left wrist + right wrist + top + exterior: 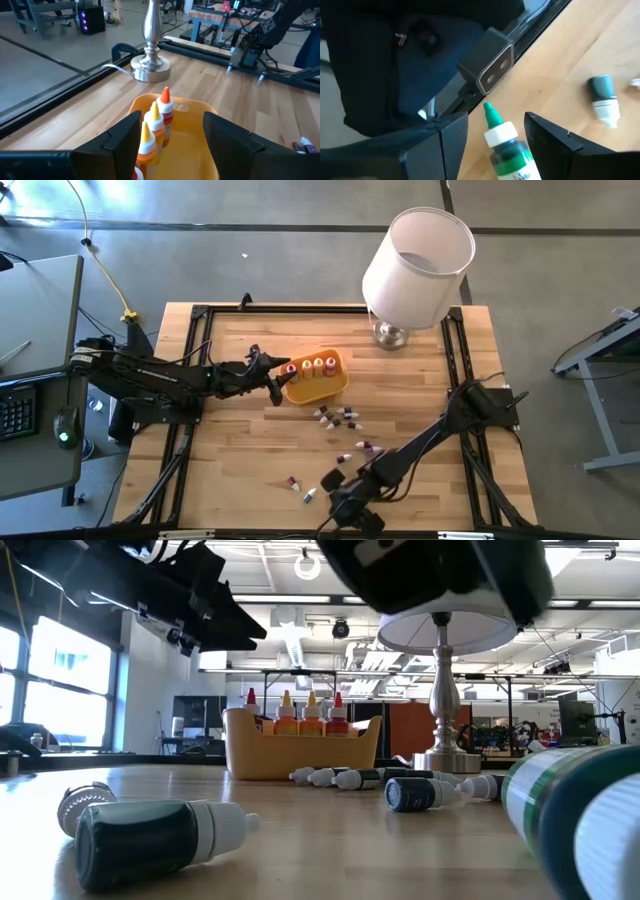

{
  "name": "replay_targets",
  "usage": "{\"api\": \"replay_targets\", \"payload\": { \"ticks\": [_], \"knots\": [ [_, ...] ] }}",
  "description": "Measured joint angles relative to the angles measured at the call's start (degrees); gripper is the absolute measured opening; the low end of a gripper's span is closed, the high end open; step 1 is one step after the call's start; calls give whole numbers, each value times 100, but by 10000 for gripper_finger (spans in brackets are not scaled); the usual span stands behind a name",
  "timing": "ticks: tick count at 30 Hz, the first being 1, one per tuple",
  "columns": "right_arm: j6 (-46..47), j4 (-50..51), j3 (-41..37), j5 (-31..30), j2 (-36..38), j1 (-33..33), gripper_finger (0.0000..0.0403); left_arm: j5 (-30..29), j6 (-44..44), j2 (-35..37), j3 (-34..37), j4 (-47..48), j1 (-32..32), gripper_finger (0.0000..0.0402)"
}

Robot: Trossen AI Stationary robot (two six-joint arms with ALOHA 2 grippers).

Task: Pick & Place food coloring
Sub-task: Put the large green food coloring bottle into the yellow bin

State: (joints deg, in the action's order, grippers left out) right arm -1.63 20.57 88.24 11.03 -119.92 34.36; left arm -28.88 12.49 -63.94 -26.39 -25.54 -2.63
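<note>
Green food coloring bottle (506, 150) sits between the right gripper's (492, 145) spread fingers, well away from the orange tray (335, 383), not visibly pinched; this looks like the pick step, so closing and lifting come next. Beside the tray's rim, the left gripper (275, 373) points, half open and empty, toward four upright bottles (155, 127) inside it, while loose vials (338, 418) lie just beyond the tray

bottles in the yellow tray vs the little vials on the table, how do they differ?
The tray bottles stand upright in a row inside the tray; the vials lie on their sides, scattered on the bare wood. The tray bottles are red and orange with pointed tips; the vials are mostly dark with white ends. Both sets are small capped dropper containers.
</note>
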Motion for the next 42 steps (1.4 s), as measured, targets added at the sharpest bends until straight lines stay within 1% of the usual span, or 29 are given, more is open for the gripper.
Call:
{"api": "replay_targets", "payload": {
  "ticks": [3,7,13,23,25,28,35,38,42],
  "knots": [
    [-119,250,211,-52,-239,25,188,2,22,0,0,-8,0,209],
    [-161,318,287,-69,-373,14,188,-1,22,0,0,-6,0,209],
    [-612,586,279,-432,-395,-34,188,-7,-29,0,0,-3,0,209],
    [-619,811,279,-384,-395,-74,188,-13,-178,0,0,-14,0,209],
    [-690,983,278,-379,-395,-95,188,-11,-203,0,-2,-23,0,209],
    [-855,967,276,-376,-395,-105,188,32,-201,0,-2,0,0,209],
    [-907,1137,276,-407,-395,-295,188,96,-221,0,-2,-2,0,209],
    [-882,1500,276,-418,-395,-422,185,94,-221,0,-2,-2,0,209],
    [-608,2026,276,-576,-392,-633,168,93,-221,0,-2,-2,0,209]
  ]
}}
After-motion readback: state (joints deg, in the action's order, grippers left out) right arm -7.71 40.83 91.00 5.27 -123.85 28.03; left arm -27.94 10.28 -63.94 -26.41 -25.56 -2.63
